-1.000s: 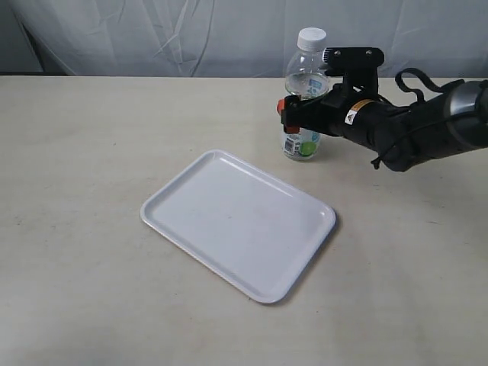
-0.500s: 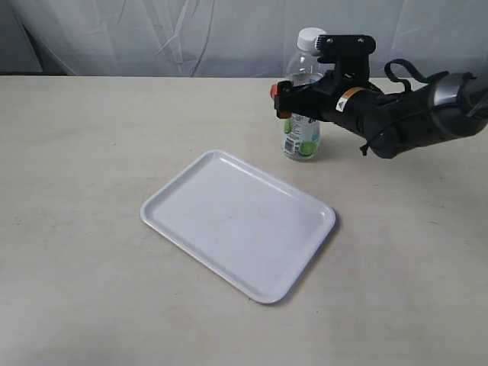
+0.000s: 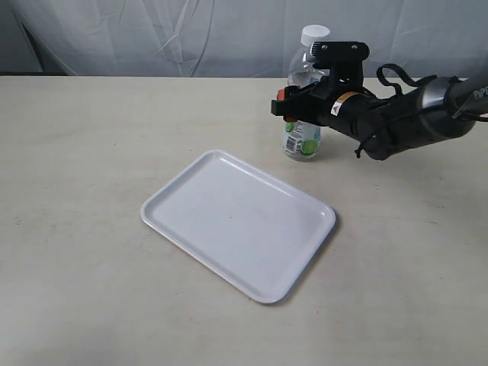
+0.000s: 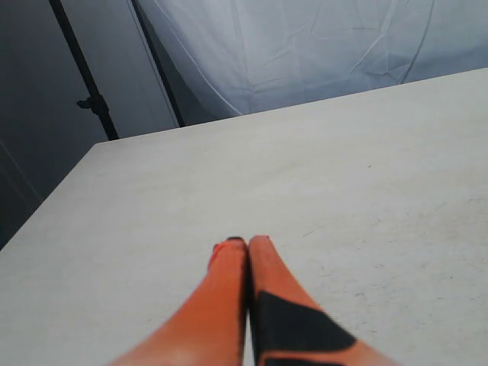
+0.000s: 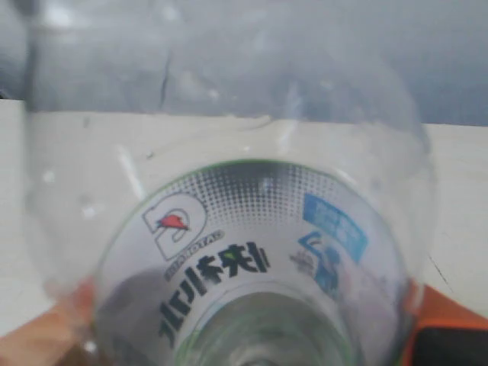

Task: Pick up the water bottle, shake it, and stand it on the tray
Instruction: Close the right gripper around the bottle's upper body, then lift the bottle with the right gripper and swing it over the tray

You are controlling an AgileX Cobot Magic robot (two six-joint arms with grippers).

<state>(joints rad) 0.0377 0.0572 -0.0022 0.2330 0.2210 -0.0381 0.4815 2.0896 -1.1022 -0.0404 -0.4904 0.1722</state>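
Observation:
The water bottle [image 3: 303, 142] stands upright on the table just beyond the tray's far corner, white cap [image 3: 315, 33] on top. My right gripper [image 3: 284, 102] reaches in from the right at the height of the bottle's middle, one orange finger on each side of it. In the right wrist view the clear bottle [image 5: 252, 229] and its label fill the picture between the fingers [image 5: 446, 324] of the right gripper [image 5: 252, 335]. The white tray [image 3: 177, 217] lies flat with nothing on it. My left gripper [image 4: 248, 244] is shut, holds nothing, and hovers over bare table.
The beige table [image 3: 84, 137] extends all around the tray. A white cloth backdrop [image 3: 191, 34] hangs behind the far edge. A dark stand pole [image 4: 84, 76] shows beyond the table's corner in the left wrist view.
My right gripper has shifted slightly at the same height and begun to close around the bottle. The bottle has stayed standing in the same spot.

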